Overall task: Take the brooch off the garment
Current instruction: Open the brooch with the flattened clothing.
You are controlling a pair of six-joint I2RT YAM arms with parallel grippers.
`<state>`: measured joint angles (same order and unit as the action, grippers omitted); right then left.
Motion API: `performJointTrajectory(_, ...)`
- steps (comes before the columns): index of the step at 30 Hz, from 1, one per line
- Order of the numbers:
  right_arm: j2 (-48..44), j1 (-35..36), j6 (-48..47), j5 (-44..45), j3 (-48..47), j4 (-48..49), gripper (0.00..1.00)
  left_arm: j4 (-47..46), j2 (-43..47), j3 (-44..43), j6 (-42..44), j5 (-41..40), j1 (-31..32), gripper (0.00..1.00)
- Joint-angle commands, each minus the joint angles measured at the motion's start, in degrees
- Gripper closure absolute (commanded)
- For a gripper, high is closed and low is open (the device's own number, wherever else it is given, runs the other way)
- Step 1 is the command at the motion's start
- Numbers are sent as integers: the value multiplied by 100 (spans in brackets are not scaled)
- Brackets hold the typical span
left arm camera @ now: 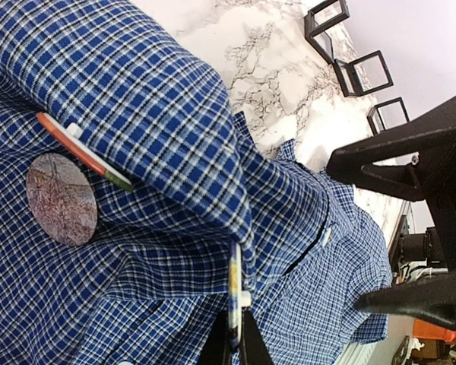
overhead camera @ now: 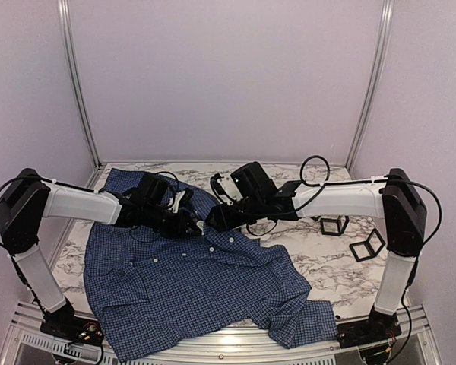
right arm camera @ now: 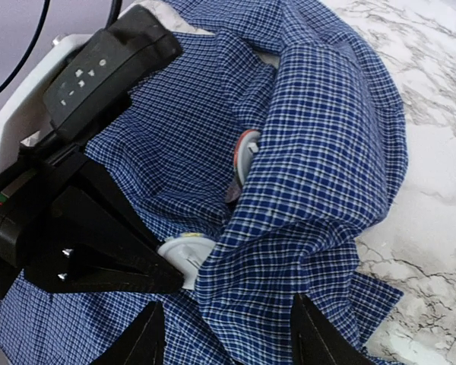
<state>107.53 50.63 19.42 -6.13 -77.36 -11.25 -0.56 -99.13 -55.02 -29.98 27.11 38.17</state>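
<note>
The garment (overhead camera: pixel 190 289), a dark blue checked shirt, lies spread across the marble table, and a fold of it (right arm camera: pixel 319 175) is bunched up near the collar. My left gripper (left arm camera: pixel 239 318) is shut on the brooch (left arm camera: pixel 234 293), a small round pin seen edge-on, with a yellow-orange spot on its rim. In the right wrist view the brooch's pale back (right arm camera: pixel 186 255) shows at the left fingertips, half under the fold. My right gripper (right arm camera: pixel 232 338) stands open over that fold with only cloth between its fingers. In the top view both grippers (overhead camera: pixel 191 222) (overhead camera: pixel 215 217) meet near the collar.
A second round pin with an orange rim (left arm camera: pixel 83 152) (right arm camera: pixel 247 150) sits under the fold. A brownish disc (left arm camera: pixel 61 199) lies flat on the shirt. Small black open frames (overhead camera: pixel 334 226) (overhead camera: pixel 367 245) stand on the marble at the right. The right gripper's fingers (left arm camera: pixel 399 156) reach into the left wrist view.
</note>
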Motion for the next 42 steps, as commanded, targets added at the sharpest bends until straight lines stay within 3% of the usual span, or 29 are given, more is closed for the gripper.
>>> performJointTrajectory(1,125,-119,120,-701,114,586,46,215,-82,-131,240,285,-37,100)
performJointTrajectory(12,162,-667,1334,-2527,1027,2551,47,-509,-79,-20,147,730,-73,100)
performJointTrajectory(33,377,-945,3274,-3126,2184,5181,49,-1387,-124,199,-330,976,-78,100)
performJointTrajectory(42,585,-954,3597,-3129,2129,5520,51,-1573,-98,281,-454,999,-73,100)
